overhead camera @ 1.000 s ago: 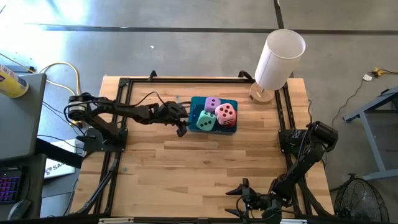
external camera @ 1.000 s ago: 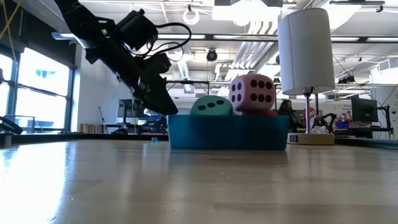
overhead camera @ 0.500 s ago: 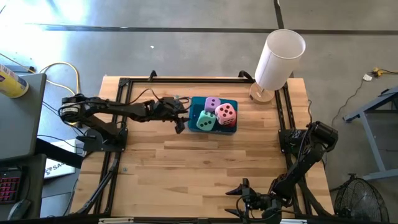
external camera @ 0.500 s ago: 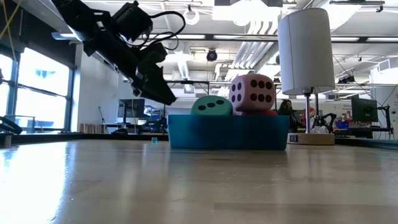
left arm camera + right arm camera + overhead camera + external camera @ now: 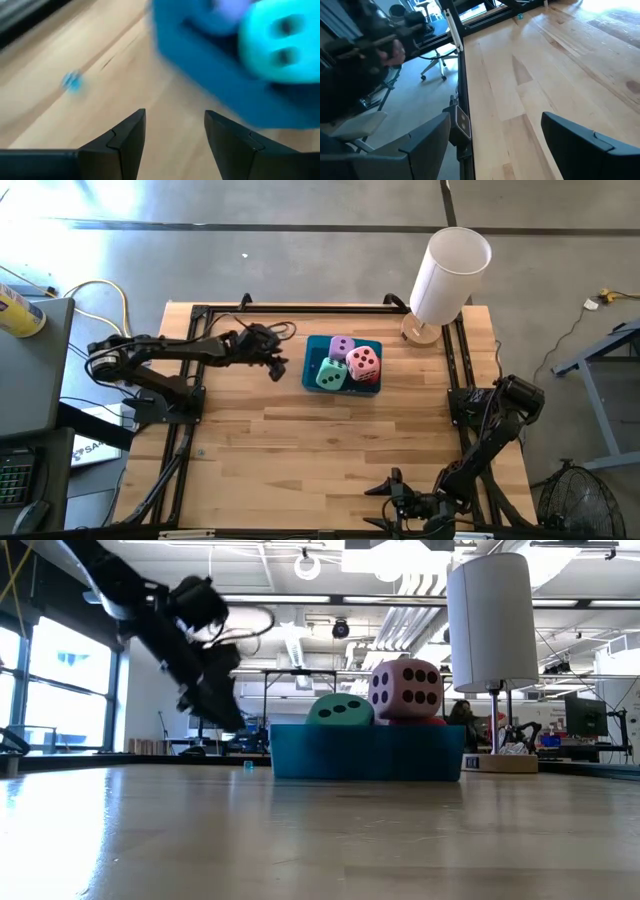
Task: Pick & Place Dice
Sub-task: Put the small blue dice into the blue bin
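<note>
Now that the dice sit in the tray, the left arm backs off.
Near the counter's front edge, the right gripper [image 5: 392, 488] waits, fingers wide and empty. Farther back, the left gripper [image 5: 277, 366] has pulled away from the teal tray [image 5: 311, 369], fingers partly open, holding nothing. Mint die [image 5: 331, 375], pink die [image 5: 363, 362], lilac die [image 5: 342, 346] show inside; red die [image 5: 417, 721] peeks under pink. The job looks about done.

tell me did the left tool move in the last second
Yes. In the high view the left tool, open and empty, has backed away from the teal tray, leaving a gap of bare table.
</note>
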`<state>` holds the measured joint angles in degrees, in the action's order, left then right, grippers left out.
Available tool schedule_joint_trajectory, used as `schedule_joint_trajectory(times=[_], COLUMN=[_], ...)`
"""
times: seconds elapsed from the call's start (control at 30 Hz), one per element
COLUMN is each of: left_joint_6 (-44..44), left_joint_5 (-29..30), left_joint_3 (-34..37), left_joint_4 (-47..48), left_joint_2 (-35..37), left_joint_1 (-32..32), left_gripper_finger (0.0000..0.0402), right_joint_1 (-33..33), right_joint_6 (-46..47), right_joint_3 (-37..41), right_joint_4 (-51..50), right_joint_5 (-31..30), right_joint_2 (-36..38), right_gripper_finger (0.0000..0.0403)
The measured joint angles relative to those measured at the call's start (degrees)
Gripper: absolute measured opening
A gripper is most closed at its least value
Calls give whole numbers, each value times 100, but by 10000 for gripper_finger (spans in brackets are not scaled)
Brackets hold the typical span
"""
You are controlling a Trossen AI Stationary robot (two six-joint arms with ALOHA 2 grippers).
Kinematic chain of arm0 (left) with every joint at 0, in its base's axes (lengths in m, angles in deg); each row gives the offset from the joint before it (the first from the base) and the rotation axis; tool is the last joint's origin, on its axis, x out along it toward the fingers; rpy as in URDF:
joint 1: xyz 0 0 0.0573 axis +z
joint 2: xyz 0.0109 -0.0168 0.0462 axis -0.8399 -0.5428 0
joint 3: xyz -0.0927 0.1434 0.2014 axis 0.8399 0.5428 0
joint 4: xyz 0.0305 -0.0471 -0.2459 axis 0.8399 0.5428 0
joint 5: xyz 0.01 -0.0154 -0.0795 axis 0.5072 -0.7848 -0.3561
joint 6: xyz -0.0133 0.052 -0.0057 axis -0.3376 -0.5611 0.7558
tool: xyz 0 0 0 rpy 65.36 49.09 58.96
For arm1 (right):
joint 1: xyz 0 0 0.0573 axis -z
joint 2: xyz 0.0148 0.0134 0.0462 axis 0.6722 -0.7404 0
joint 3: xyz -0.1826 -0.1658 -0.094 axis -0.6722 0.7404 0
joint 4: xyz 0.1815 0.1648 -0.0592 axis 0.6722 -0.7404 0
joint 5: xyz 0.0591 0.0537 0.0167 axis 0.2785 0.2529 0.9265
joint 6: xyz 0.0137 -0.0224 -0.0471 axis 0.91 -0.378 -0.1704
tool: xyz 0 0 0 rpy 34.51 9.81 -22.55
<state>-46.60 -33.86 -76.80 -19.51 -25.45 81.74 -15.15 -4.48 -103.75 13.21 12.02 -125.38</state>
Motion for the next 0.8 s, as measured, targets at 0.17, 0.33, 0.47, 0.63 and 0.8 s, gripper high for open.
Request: schedule_joint_trajectory(times=[0.17, 0.33, 0.47, 0.63, 0.8], left_joint_6=[324, 402, 453, 453, 451], left_joint_5=[14, 17, 32, 101, 139], left_joint_3=[542, 626, 626, 626, 626], left_joint_4=[-550, -812, -870, -940, -976], left_joint_2=[44, 42, 42, 42, 39], left_joint_1=[474, 833, 927, 924, 899], left_gripper_finger=[195, 195, 195, 195, 195], right_joint_1=[-17, -39, -37, -9, -11], right_joint_6=[233, 278, 278, 279, 300], right_joint_3=[-1, 1, -1, -1, 0], right_joint_4=[0, 2, 12, 20, 57], right_joint_5=[11, -69, -187, -199, -199], right_joint_2=[0, 0, 0, 0, 0], right_gripper_finger=[305, 305, 305, 305, 305])
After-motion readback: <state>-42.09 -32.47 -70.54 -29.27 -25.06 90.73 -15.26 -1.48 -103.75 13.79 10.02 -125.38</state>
